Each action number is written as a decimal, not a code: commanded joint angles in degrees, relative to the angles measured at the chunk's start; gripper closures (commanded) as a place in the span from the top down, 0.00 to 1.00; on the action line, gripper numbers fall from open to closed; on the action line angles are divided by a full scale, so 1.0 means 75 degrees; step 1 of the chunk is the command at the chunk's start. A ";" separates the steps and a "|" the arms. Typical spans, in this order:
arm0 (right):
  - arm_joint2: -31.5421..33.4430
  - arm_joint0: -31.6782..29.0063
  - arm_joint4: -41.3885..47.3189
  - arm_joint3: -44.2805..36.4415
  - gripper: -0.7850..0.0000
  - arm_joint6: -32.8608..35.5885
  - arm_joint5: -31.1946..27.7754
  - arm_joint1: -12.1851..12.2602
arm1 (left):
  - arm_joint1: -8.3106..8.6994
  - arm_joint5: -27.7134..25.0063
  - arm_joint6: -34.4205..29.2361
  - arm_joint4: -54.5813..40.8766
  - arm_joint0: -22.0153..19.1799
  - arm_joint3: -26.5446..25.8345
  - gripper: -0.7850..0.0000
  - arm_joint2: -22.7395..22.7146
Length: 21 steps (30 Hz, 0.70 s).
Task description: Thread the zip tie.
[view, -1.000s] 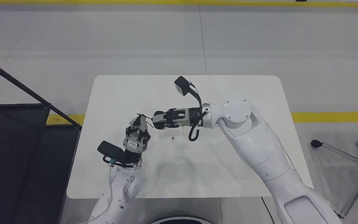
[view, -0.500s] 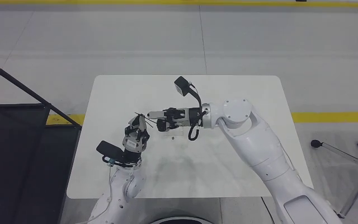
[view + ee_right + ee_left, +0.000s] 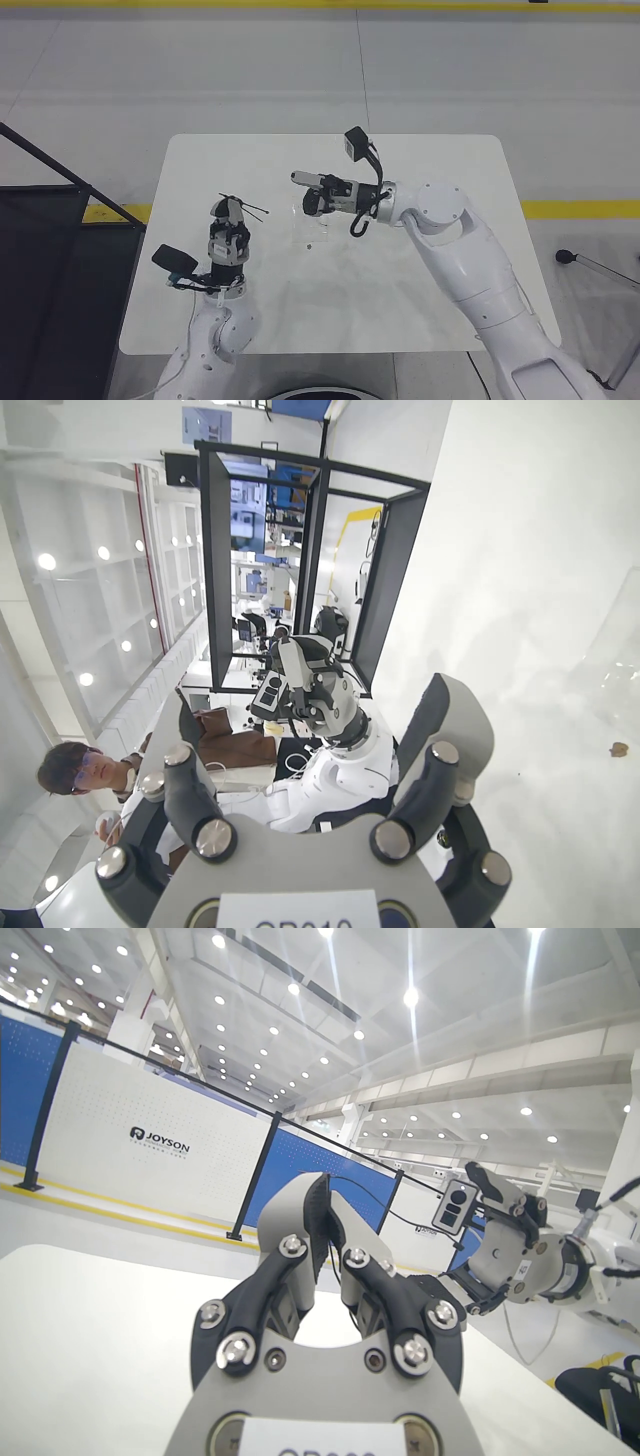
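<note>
So they've split apart: right gripper has backed off, fingers wide apart and empty, while left gripper has swung up and away, fingers clamped on the zip tie above the desk. Reads like the threading pass is over (loop closed? can't tell). Count: one zip tie, two grippers.

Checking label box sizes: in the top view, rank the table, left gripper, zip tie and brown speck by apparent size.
1. table
2. left gripper, bulky, though raised nearer the camera
3. zip tie, long but thread-thin
4. brown speck
</note>
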 commanded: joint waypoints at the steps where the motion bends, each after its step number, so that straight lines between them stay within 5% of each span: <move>1: -0.0005 0.0005 0.0005 0.0001 1.00 0.0010 0.0008 -0.0002 | 0.0001 0.0004 0.0012 0.0040 -0.0001 0.0004 0.00 0.0001; 9: -0.0016 -0.0093 0.0009 -0.0087 1.00 -0.0063 -0.0125 -0.0003 | -0.0026 0.0070 -0.0249 -0.0346 0.0044 -0.0183 0.00 0.0036; 16: 0.0144 -0.0756 0.0120 -0.0506 1.00 0.0212 -0.2550 0.0049 | -0.0149 0.0445 -0.1462 -0.2208 0.0190 -0.0947 0.00 0.0240; 21: 0.0154 -0.0805 0.0181 -0.0510 1.00 0.0358 -0.2689 0.0059 | -0.0156 0.0376 -0.1900 -0.2543 0.0280 -0.1331 0.00 0.0256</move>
